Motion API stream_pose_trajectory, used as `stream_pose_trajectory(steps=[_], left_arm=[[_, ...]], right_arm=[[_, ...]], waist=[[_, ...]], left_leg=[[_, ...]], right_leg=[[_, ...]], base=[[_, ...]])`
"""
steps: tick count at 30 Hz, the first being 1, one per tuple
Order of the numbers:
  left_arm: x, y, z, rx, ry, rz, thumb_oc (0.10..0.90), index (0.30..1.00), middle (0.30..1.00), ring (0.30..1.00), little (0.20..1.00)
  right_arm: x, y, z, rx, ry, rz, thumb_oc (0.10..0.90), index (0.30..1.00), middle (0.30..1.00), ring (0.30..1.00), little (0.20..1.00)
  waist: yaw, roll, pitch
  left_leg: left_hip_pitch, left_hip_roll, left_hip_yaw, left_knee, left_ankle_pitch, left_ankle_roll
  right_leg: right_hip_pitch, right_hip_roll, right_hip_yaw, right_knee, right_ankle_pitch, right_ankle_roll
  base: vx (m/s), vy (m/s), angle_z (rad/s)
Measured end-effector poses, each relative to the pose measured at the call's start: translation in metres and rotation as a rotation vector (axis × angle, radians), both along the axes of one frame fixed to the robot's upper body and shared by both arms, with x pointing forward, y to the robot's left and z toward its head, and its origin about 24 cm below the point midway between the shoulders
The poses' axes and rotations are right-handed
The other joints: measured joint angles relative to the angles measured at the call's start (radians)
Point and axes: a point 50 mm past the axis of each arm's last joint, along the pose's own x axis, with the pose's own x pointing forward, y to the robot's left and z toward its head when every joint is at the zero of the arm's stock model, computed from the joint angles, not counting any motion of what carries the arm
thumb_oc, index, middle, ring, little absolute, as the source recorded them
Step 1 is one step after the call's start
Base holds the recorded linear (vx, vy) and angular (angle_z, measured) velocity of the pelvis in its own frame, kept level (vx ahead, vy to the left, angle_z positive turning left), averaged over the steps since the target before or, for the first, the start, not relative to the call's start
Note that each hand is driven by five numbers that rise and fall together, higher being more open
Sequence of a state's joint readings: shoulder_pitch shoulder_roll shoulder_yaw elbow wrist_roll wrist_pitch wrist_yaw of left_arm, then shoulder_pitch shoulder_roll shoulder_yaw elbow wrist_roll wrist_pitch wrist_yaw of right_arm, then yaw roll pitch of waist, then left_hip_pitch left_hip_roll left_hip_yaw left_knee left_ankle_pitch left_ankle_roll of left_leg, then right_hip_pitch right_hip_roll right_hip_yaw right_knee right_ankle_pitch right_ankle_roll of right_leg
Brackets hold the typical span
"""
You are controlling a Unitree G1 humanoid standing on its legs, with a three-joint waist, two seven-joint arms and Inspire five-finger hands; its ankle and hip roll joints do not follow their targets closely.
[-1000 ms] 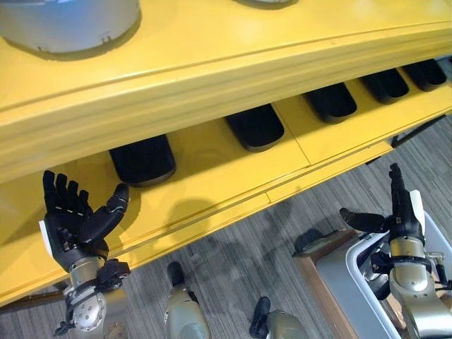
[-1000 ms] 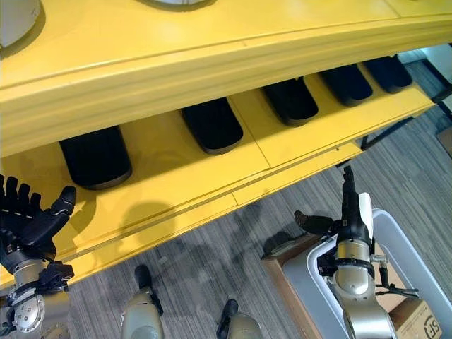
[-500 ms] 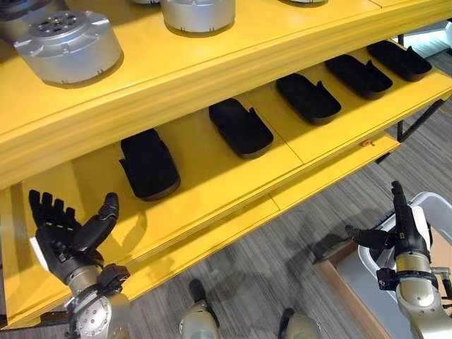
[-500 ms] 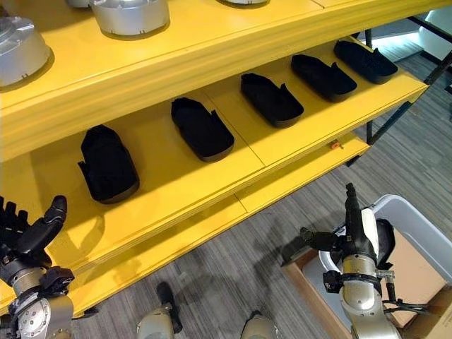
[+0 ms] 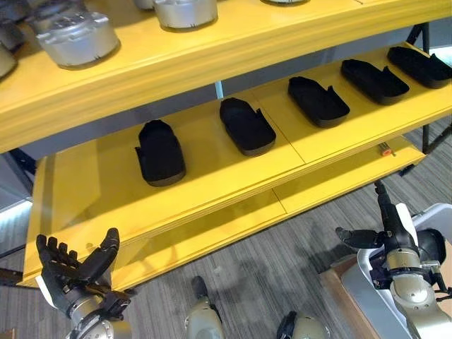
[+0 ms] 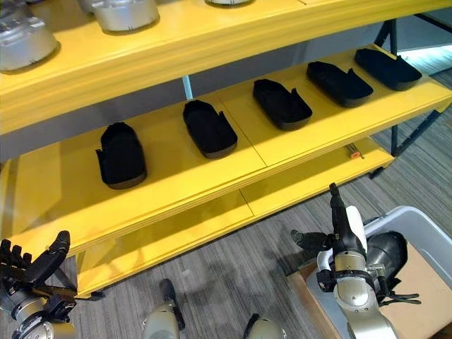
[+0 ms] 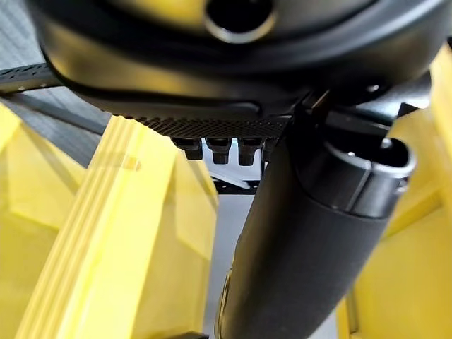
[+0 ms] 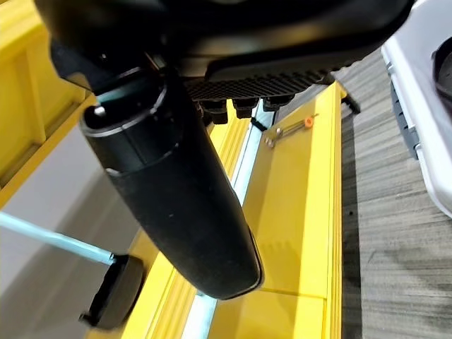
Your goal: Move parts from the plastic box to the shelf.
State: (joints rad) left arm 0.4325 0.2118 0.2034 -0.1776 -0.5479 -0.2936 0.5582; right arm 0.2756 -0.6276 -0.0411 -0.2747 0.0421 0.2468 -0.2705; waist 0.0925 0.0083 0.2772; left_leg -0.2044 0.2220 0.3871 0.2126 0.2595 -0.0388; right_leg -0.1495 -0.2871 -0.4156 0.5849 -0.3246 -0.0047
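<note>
The yellow shelf (image 5: 212,176) stands in front of me. Several black moulded parts lie in a row on its middle level, among them one at the left (image 5: 160,152) and one beside it (image 5: 246,126). My left hand (image 5: 74,272) hangs open and empty at the lower left, below the shelf's front corner. My right hand (image 5: 392,229) is open at the lower right, fingers straight up and thumb out, holding nothing. It stands just in front of the pale plastic box (image 6: 417,219), where a dark part (image 6: 388,251) lies inside.
Silver round parts (image 5: 76,39) sit on the top level. A small orange-tipped item (image 6: 352,150) lies on the lowest level near its right end. Brown cardboard (image 6: 424,296) shows by the plastic box. Grey striped floor (image 5: 282,275) lies between me and the shelf.
The whole picture has shifted: the camera has drawn back, so more of the shelf and floor shows. Both hands stay open and empty, now seen lower against the shelf.
</note>
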Motion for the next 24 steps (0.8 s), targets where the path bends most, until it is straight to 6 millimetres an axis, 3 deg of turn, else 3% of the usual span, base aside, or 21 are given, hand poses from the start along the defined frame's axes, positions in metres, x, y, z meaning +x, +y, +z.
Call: stream_pose_trajectory(steps=[1,2,3,4,5,6,7,8,10,16,18,24], left_arm=[[0.006,-0.002,0.001,-0.003,-0.019,-0.013,0.9,1.0,1.0,1.0,1.0],[0.008,-0.002,0.004,0.006,-0.039,-0.023,0.9,1.0,1.0,1.0,1.0],[0.009,-0.002,0.011,0.022,-0.071,-0.027,0.9,1.0,1.0,1.0,1.0],[0.014,-0.004,0.019,0.03,-0.116,-0.041,0.9,1.0,1.0,1.0,1.0],[0.023,-0.008,0.028,0.043,-0.169,-0.064,0.9,1.0,1.0,1.0,1.0],[0.029,-0.01,0.031,0.04,-0.191,-0.078,0.9,1.0,1.0,1.0,1.0],[0.031,-0.011,0.032,0.043,-0.196,-0.091,0.9,1.0,1.0,1.0,1.0],[0.035,-0.013,0.035,0.052,-0.21,-0.121,0.9,1.0,1.0,1.0,1.0],[0.046,-0.021,0.038,0.057,-0.225,-0.19,0.9,1.0,1.0,1.0,1.0],[0.031,-0.019,0.013,0.033,-0.104,-0.197,0.9,1.0,1.0,1.0,1.0],[0.028,-0.018,0.011,0.032,-0.088,-0.191,0.9,1.0,1.0,1.0,1.0],[0.026,-0.018,0.009,0.032,-0.08,-0.191,0.9,1.0,1.0,1.0,1.0]], right_arm=[[-0.002,-0.001,-0.003,0.01,0.015,-0.001,0.9,1.0,1.0,1.0,1.0],[-0.003,0.002,-0.007,0.033,0.02,-0.008,0.9,1.0,1.0,1.0,1.0],[-0.002,0.005,-0.007,0.042,0.011,0.0,0.9,1.0,1.0,1.0,1.0],[-0.001,0.008,-0.008,0.057,0.002,-0.009,0.9,1.0,1.0,1.0,1.0],[0.002,0.014,-0.01,0.094,-0.015,-0.011,0.9,1.0,1.0,1.0,1.0],[0.007,0.022,-0.007,0.125,-0.052,-0.012,0.9,1.0,1.0,1.0,1.0],[0.008,0.024,-0.007,0.128,-0.063,-0.017,0.9,1.0,1.0,1.0,1.0],[0.008,0.024,-0.007,0.133,-0.071,-0.029,0.9,1.0,1.0,1.0,1.0],[0.009,0.025,-0.012,0.154,-0.074,-0.07,0.9,1.0,1.0,1.0,1.0],[0.012,0.029,-0.021,0.16,-0.037,-0.061,0.9,1.0,1.0,1.0,1.0],[0.011,0.027,-0.026,0.158,-0.015,-0.073,0.9,1.0,1.0,1.0,1.0],[0.009,0.024,-0.029,0.151,-0.009,-0.104,0.9,1.0,1.0,1.0,1.0]], waist=[[0.0,-0.022,-0.007],[0.02,-0.023,-0.017],[0.022,-0.013,-0.025],[0.022,-0.021,-0.024],[0.018,-0.023,-0.039],[0.007,-0.003,-0.065],[-0.013,0.004,-0.078],[-0.03,0.002,-0.081],[-0.037,-0.02,-0.091],[-0.033,-0.024,-0.092],[-0.031,-0.023,-0.092],[-0.037,-0.024,-0.093]], left_leg=[[-0.063,-0.055,-0.057,0.221,-0.135,-0.065],[-0.058,-0.08,-0.053,0.359,-0.18,-0.059],[-0.023,-0.116,-0.073,0.348,-0.197,-0.049],[-0.018,-0.141,-0.118,0.356,-0.213,-0.05],[0.002,-0.155,-0.117,0.34,-0.285,-0.039],[0.061,-0.173,-0.118,0.256,-0.348,-0.024],[0.105,-0.193,-0.116,0.15,-0.371,0.003],[0.158,-0.221,-0.115,0.033,-0.371,0.023],[0.192,-0.273,-0.127,-0.144,-0.315,0.114],[0.204,-0.299,-0.117,-0.206,-0.276,0.151],[0.218,-0.309,-0.113,-0.236,-0.27,0.14],[0.228,-0.308,-0.087,-0.259,-0.263,0.13]], right_leg=[[0.029,-0.034,-0.015,-0.078,0.051,0.004],[0.068,-0.003,-0.006,-0.193,0.132,0.015],[0.106,0.018,-0.009,-0.273,0.186,0.025],[0.13,0.025,-0.019,-0.326,0.218,0.029],[0.14,0.037,-0.034,-0.391,0.256,0.04],[0.158,0.049,-0.034,-0.424,0.295,0.065],[0.154,0.053,-0.034,-0.429,0.306,0.076],[0.148,0.047,-0.041,-0.429,0.311,0.097],[0.112,0.031,-0.041,-0.446,0.318,0.138],[0.092,0.056,-0.035,-0.448,0.314,0.146],[0.097,0.049,-0.039,-0.46,0.337,0.167],[0.108,0.05,-0.056,-0.503,0.381,0.167]], base=[[-0.16,-0.098,0.06],[-0.14,-0.049,0.0],[-0.15,0.066,-0.16],[-0.1,0.155,-0.06],[-0.1,0.289,0.01],[-0.05,0.301,0.05],[-0.04,0.289,0.29],[-0.06,0.222,0.5],[-0.07,0.18,0.42],[-0.06,0.1,-0.02],[-0.06,0.078,-0.05],[-0.05,0.065,-0.16]])
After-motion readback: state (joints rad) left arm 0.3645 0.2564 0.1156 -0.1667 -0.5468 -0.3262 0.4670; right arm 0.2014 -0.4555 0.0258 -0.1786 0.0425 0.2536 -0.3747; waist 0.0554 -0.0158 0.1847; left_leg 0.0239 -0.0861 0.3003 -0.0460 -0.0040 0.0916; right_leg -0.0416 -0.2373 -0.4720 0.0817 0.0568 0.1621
